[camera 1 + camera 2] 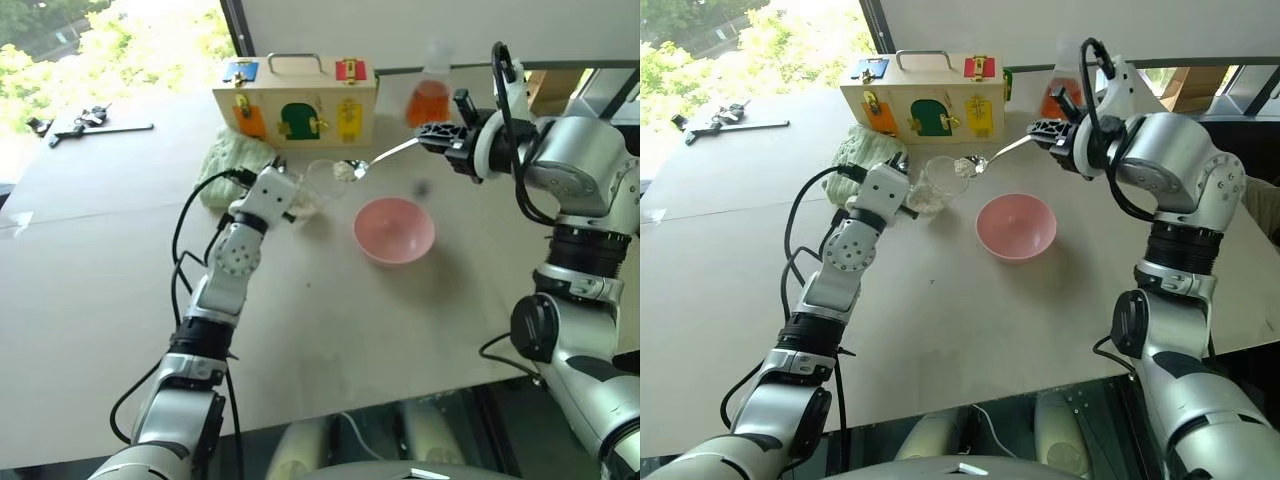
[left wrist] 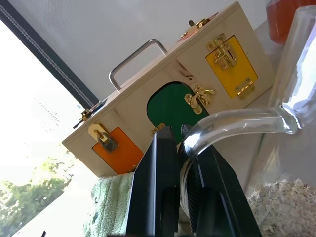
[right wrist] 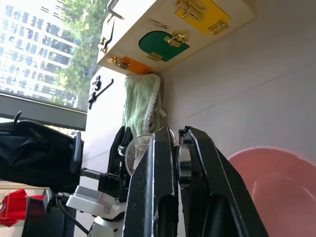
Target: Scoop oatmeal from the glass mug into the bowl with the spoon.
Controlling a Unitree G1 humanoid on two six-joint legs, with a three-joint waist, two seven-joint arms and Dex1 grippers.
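Note:
The glass mug [image 1: 318,183] is held above the table in front of the wooden box. My left gripper [image 2: 174,132] is shut on its curved handle [image 2: 232,123], and pale oatmeal [image 2: 279,205] lies in its bottom. My right gripper [image 1: 430,137] is shut on the handle of the silver spoon [image 1: 395,152], held nearly level above the table. The spoon's tip carries a small clump of oatmeal [image 1: 346,171] just beside the mug's rim, on the side toward the bowl. The pink bowl [image 1: 393,230] sits to the right of the mug, below and in front of the spoon.
A wooden latch box [image 1: 295,100] with coloured doors stands behind the mug. A green cloth [image 1: 232,160] lies at its left and a flask of orange liquid [image 1: 428,100] at its right. Small black tools [image 1: 80,125] lie far left.

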